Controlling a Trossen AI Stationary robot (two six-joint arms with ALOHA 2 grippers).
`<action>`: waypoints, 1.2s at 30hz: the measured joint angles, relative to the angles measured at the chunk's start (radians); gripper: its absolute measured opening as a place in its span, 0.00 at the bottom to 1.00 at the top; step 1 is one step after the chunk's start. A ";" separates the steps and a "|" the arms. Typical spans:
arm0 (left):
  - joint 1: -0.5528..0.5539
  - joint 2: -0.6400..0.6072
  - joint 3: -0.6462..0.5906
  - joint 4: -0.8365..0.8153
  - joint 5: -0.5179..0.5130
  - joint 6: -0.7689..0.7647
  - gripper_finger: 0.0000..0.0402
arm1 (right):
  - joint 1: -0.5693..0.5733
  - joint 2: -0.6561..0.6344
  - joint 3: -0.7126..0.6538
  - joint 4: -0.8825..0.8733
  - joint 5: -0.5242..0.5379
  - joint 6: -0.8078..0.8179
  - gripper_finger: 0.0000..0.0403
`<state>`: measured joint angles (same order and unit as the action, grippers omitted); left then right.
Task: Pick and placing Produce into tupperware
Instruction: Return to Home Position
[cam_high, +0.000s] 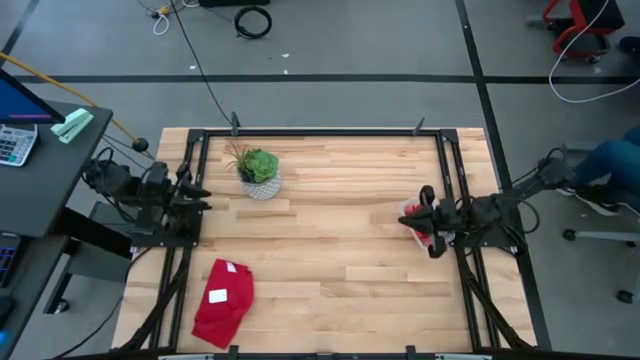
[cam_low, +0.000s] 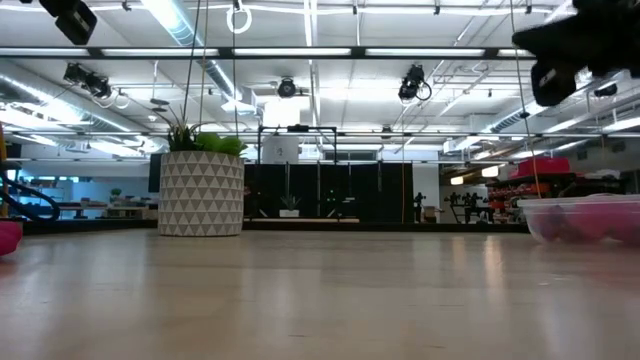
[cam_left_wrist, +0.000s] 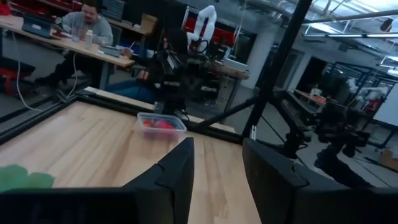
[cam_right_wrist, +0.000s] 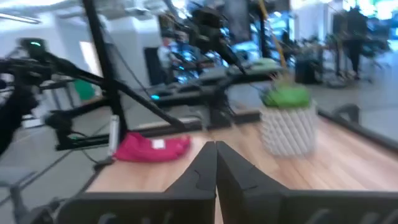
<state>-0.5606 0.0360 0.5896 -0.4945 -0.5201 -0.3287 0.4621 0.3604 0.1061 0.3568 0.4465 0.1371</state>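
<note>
The tupperware (cam_high: 409, 209) is a small clear box on the table's right side, with red and pink produce (cam_left_wrist: 157, 124) inside; it also shows in the low view (cam_low: 585, 218). My right gripper (cam_high: 412, 221) hangs above it, pointing level toward the table's left, fingers shut (cam_right_wrist: 216, 165) on nothing. In the low view it sits high over the box (cam_low: 580, 50). My left gripper (cam_high: 205, 197) waits at the table's left edge, level and open (cam_left_wrist: 217, 180), with nothing between its fingers.
A green plant in a white patterned pot (cam_high: 260, 174) stands at the far left-centre. A red cloth with a white label (cam_high: 224, 300) lies near the front left. Black frame rails (cam_high: 448, 180) run along the table's sides. A person (cam_left_wrist: 81, 28) sits at a desk beyond the table.
</note>
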 joint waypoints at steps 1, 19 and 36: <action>0.001 0.001 0.000 0.000 0.001 0.000 0.35 | -0.016 -0.008 -0.016 -0.002 0.000 0.017 0.01; 0.001 0.000 -0.031 0.067 -0.011 0.061 0.37 | -0.250 -0.028 -0.048 -0.106 -0.007 0.097 0.01; 0.001 0.001 -0.389 0.409 0.225 0.050 0.37 | -0.259 -0.028 -0.048 -0.106 -0.007 0.023 0.01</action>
<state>-0.5594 0.0372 0.2009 -0.0852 -0.2947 -0.2785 0.2028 0.3328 0.0582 0.2503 0.4397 0.1603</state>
